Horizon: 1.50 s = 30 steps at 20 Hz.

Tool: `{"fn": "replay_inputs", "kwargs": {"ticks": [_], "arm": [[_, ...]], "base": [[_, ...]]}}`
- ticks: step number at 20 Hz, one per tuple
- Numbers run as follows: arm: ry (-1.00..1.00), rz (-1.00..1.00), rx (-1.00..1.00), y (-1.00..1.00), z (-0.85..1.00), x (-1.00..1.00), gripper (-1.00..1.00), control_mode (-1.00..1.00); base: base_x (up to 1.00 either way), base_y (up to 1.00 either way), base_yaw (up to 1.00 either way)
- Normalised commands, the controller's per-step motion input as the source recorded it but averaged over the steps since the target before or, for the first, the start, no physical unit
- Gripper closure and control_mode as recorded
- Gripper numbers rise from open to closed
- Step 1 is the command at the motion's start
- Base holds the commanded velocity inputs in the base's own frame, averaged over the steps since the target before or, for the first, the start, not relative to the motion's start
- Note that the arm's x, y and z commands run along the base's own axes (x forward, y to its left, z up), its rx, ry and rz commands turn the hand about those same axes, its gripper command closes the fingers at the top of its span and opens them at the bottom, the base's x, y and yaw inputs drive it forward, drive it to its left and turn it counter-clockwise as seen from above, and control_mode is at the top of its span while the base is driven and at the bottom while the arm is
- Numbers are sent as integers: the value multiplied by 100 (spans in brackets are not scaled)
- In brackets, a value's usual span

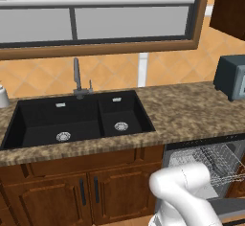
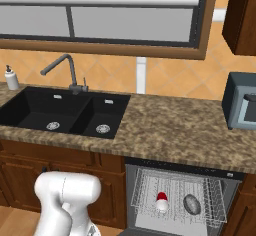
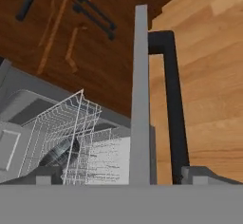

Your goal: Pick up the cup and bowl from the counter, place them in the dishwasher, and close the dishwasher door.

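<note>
Counter [image 2: 175, 125] brown-tan speckled — sink [image 2: 60, 112] black; dishwasher door [image 3: 140, 99] grey — rack [image 2: 175, 197] white wire.

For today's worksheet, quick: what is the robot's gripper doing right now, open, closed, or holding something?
Gripper: open, holding nothing; its fingertips straddle the edge of the dishwasher door.

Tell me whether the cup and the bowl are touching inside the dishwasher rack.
Apart. In the right base view the cup and the bowl sit side by side in the dishwasher rack, with bare rack wire plainly between them.
</note>
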Motion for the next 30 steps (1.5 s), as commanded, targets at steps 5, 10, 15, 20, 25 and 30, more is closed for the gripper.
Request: {"fn": "replay_inputs", "kwargs": {"ticks": [5,10,15,20,25,30], "arm": [[-2,27,51,-86,-58,-100,-100,-100],[0,6,58,-100,-61,-61,-100,-100],[-5,11,57,-100,-100,-74,-100,-100],[-29,14,64,-100,-100,-77,-100,-100],[-37,12,56,-99,-89,-100,-100,-100],[-24,13,38,-90,-100,-33,-100,-100]], "base": [[0,0,0],[0,0,0],[0,0,0],[0,0,0],[0,0,0],[0,0,0]]}}
